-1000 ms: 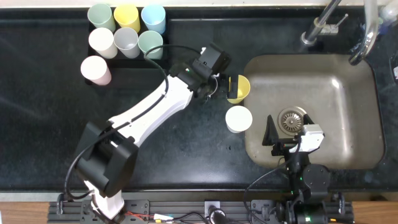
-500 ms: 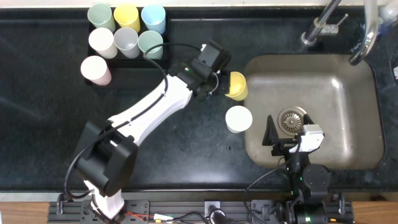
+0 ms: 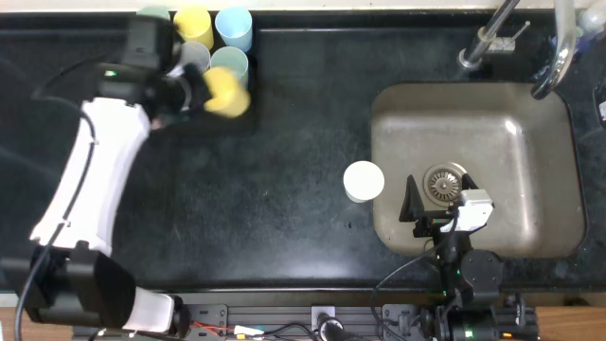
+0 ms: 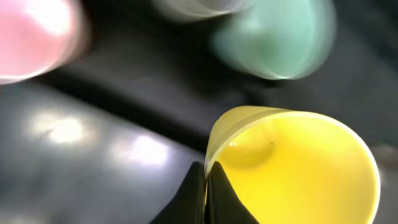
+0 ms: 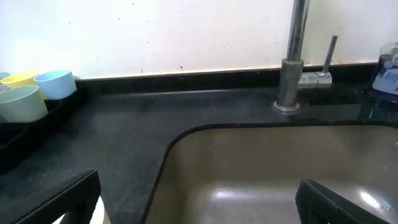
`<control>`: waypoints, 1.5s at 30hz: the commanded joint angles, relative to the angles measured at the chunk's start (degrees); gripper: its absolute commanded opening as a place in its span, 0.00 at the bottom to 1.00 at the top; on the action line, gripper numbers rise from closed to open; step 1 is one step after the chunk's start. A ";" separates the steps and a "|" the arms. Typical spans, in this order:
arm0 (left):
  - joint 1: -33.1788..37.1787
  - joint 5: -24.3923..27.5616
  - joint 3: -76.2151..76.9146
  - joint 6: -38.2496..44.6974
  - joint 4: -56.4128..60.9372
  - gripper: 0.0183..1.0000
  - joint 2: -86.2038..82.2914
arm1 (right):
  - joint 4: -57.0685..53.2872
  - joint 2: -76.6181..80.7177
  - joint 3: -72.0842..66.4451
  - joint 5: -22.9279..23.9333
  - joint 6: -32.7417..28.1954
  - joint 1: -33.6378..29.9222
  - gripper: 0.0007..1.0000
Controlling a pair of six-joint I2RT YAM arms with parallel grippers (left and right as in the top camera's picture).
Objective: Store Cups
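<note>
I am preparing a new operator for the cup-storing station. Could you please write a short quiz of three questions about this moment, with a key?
1. True or false: the left gripper holds the yellow cup by its rim.
2. Where is the white cup? A) on the worktop, at the edge of the sink; B) inside the tray; C) stacked on the yellow cup.
3. Fill in: the right gripper, over the sink, has its fingers ____.
Key: 1 true; 2 A; 3 open.
</note>
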 commanded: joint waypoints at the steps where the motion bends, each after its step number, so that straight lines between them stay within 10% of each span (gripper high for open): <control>1: 2.43 -5.01 0.07 -0.42 -3.54 0.02 0.33 | 0.37 -0.44 0.31 0.17 0.02 0.09 1.00; 45: 7.08 -9.49 0.09 -1.95 5.22 0.02 7.72 | 0.37 -0.44 0.31 0.17 0.02 0.09 1.00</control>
